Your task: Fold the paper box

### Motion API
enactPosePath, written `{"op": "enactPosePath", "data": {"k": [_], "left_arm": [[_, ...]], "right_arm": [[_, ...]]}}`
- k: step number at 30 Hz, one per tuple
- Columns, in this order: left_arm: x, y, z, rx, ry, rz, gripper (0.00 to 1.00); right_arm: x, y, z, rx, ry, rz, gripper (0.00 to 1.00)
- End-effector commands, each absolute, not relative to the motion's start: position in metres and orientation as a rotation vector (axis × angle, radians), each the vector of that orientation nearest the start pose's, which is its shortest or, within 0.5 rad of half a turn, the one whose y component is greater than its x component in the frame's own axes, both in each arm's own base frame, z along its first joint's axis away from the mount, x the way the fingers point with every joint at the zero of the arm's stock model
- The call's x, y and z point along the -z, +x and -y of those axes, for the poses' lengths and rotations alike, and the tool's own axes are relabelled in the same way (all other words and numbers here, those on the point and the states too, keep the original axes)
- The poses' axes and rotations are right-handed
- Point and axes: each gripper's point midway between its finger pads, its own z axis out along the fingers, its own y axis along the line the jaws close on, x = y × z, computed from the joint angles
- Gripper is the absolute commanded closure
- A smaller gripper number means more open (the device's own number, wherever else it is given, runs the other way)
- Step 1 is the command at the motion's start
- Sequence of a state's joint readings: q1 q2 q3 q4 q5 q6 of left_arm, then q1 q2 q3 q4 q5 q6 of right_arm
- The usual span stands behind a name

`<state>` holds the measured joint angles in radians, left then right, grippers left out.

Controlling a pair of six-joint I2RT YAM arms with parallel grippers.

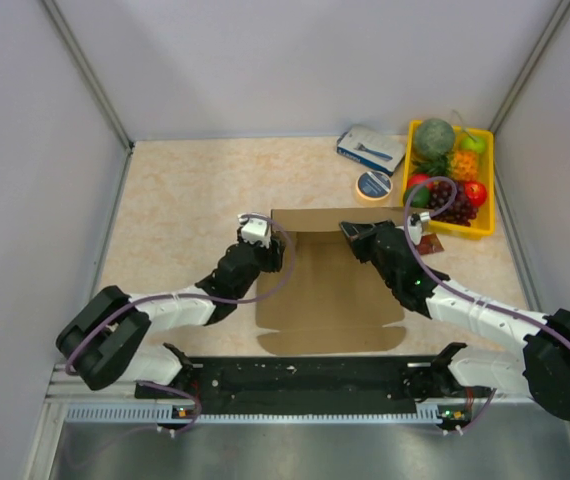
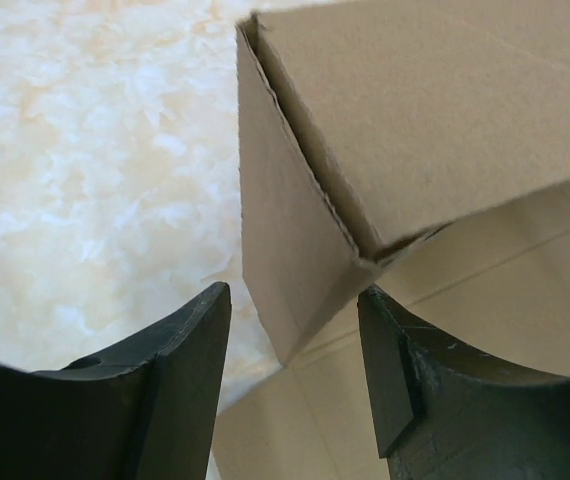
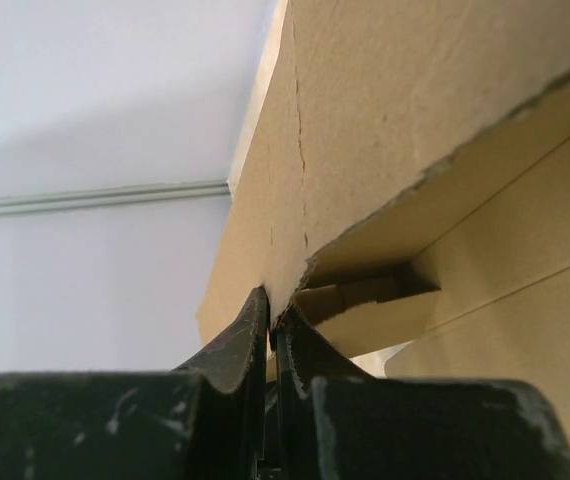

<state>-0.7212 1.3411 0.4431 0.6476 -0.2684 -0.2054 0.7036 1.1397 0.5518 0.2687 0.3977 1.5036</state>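
Paper box [image 1: 330, 290]: brown corrugated cardboard, creased flaps

**Box corner stands ahead of parted fingers**

The left gripper [image 2: 293, 295] shows two dark fingers [image 2: 180, 370] at the bottom of the view, set apart with a clear gap between them. The lower end of a raised corner of the box [image 2: 415, 120] sits in that gap; a strip of table shows between it and the left finger. One brown wall stands upright, its cut edge facing the camera, and a second panel tilts over it from the upper right. Below them the box's base panel lies flat, marked by crease lines. The pale marbled table [image 2: 85, 180] fills the left side, bare up to the box's wall.
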Motion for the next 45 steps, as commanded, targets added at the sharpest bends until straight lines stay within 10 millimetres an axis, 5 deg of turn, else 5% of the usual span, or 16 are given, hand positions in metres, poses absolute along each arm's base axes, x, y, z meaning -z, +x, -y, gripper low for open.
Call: {"op": "enactPosePath", "data": {"k": [1, 6, 13, 19, 21, 22, 28, 30, 32, 33, 35, 39, 45], "left_arm": [[-0.139, 0.339, 0.211, 0.281, 0.100, -1.679, 0.48], [-0.132, 0.348, 0.205, 0.124, 0.053, -1.659, 0.63], [-0.120, 0.355, 0.206, -0.054, -0.032, -1.617, 0.55], [-0.126, 0.360, 0.210, -0.036, -0.076, -1.589, 0.58], [-0.132, 0.363, 0.213, -0.031, -0.088, -1.576, 0.65], [-0.132, 0.365, 0.213, -0.048, -0.095, -1.574, 0.98], [-0.119, 0.362, 0.212, -0.068, -0.163, -1.604, 1.00], [-0.121, 0.358, 0.210, -0.039, -0.165, -1.609, 0.90], [-0.120, 0.352, 0.213, 0.029, -0.137, -1.624, 0.54], [-0.136, 0.349, 0.212, 0.084, -0.153, -1.601, 0.41], [-0.129, 0.336, 0.220, 0.204, -0.068, -1.654, 0.12], [-0.156, 0.312, 0.211, 0.364, -0.067, -1.607, 0.13], [-0.160, 0.321, 0.205, 0.318, -0.056, -1.593, 0.32]], "right_arm": [[-0.155, 0.301, -0.232, -1.034, 1.010, -1.892, 1.00], [-0.155, 0.301, -0.235, -1.045, 1.009, -1.902, 1.00], [-0.156, 0.300, -0.235, -1.051, 1.010, -1.901, 1.00], [-0.158, 0.299, -0.233, -1.049, 1.005, -1.898, 1.00], [-0.159, 0.298, -0.233, -1.053, 1.001, -1.898, 1.00], [-0.159, 0.298, -0.232, -1.053, 1.004, -1.897, 1.00], [-0.162, 0.300, -0.235, -1.072, 1.013, -1.889, 1.00], [-0.164, 0.301, -0.237, -1.077, 1.012, -1.890, 1.00], [-0.164, 0.302, -0.237, -1.073, 1.012, -1.890, 1.00], [-0.165, 0.302, -0.237, -1.075, 1.014, -1.885, 1.00], [-0.165, 0.304, -0.235, -1.065, 1.019, -1.876, 1.00], [-0.166, 0.304, -0.234, -1.071, 1.019, -1.873, 1.00], [-0.167, 0.304, -0.235, -1.087, 1.026, -1.867, 1.00]]}}
